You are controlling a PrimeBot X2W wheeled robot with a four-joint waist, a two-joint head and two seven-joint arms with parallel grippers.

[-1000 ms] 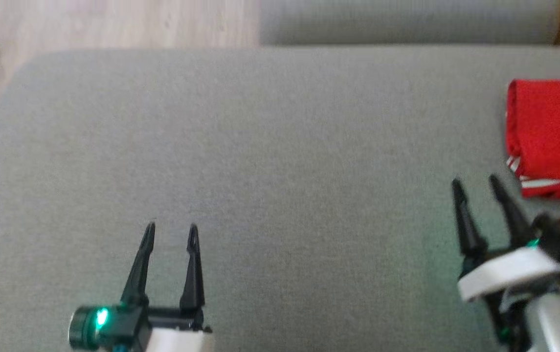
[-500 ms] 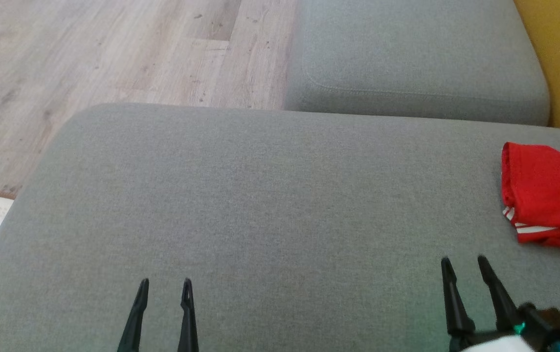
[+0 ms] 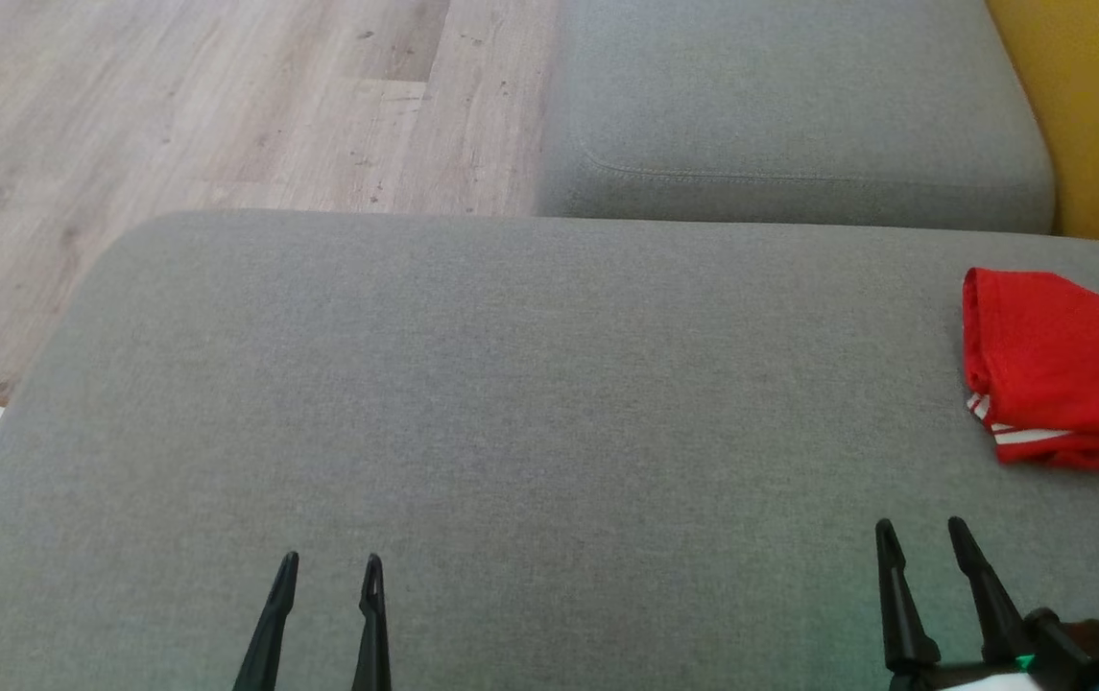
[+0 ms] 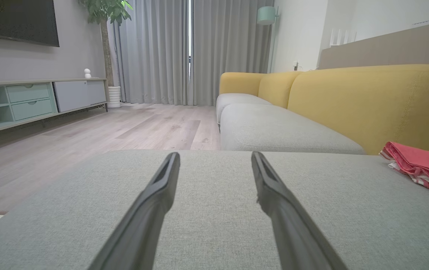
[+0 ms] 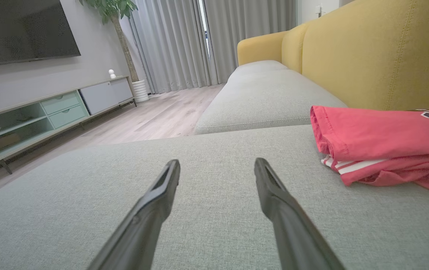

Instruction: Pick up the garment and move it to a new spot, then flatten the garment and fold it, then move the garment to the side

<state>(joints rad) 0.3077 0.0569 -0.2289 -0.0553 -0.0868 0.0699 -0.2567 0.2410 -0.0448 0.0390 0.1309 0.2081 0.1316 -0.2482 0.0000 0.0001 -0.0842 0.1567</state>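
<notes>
Status: the garment (image 3: 1058, 374) lies folded at the right edge of the frame on the grey sofa cushion (image 3: 511, 403). My left fingers (image 3: 372, 605) and right fingers (image 3: 895, 595) are parted and hold nothing. Judgement: folding and side placement appear complete, with no step evidently remaining.

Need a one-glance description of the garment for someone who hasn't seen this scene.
Start at the big grey seat cushion before the robot, beside the yellow backrest. Near its right edge, ahead and right of the right gripper, lies the garment, a folded bundle. It is bright red against plain grey, with white stripes along its near edge.
</notes>
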